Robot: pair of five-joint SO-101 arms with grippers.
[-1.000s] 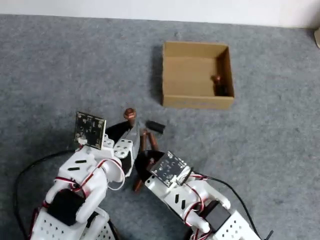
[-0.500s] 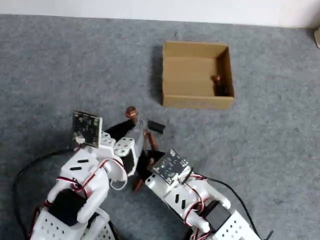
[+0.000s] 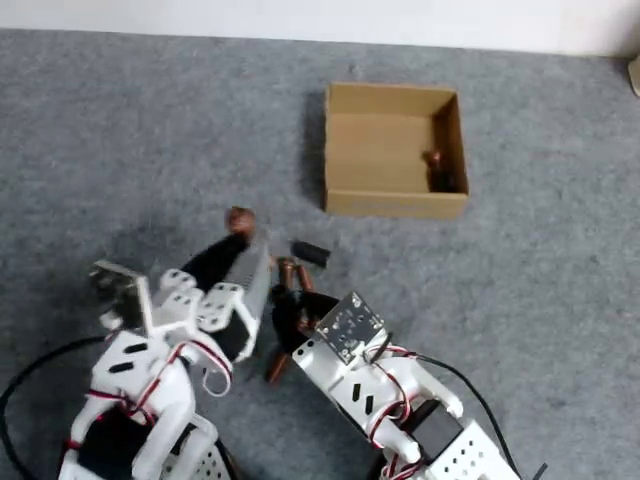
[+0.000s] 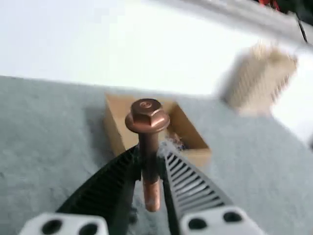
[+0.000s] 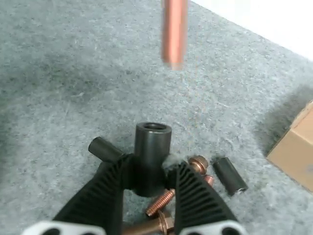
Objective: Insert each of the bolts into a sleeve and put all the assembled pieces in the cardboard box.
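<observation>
The left pincer point(image 4: 149, 152) is pressed together on a copper bolt point(image 4: 147, 117). It pinches the shaft, the six-sided head stands free above the fingertips, and the plain end points down. The right pincer point(image 5: 151, 166) is closed around a dark sleeve point(image 5: 153, 142), which stands upright with its open mouth facing up.

From above, the bolt point(image 3: 239, 217) lies at about 11 o'clock from the right pincer point(image 3: 285, 312), near it but not over it. From the right wrist, the lower end of the bolt point(image 5: 174, 32) hangs in the air well above the mouth of the sleeve and a little beside its line. The two long axes look nearly parallel, both upright, but I judge they are not yet on one line. The next move therefore depends on bringing the bolt end toward 5 o'clock until it is over the hole, then lowering it. The left arm carries the bolt, so it is the one to close this gap while the right arm holds the sleeve steady.

The cardboard box point(image 3: 395, 205) stands at about 1 o'clock from both pincers, well apart, with one assembled piece point(image 3: 433, 165) in its right corner. On the carpet point(image 3: 540, 300) near the right pincer lie a loose sleeve point(image 5: 230, 175), another sleeve point(image 5: 104, 148) and some loose bolts point(image 5: 159, 203).
</observation>
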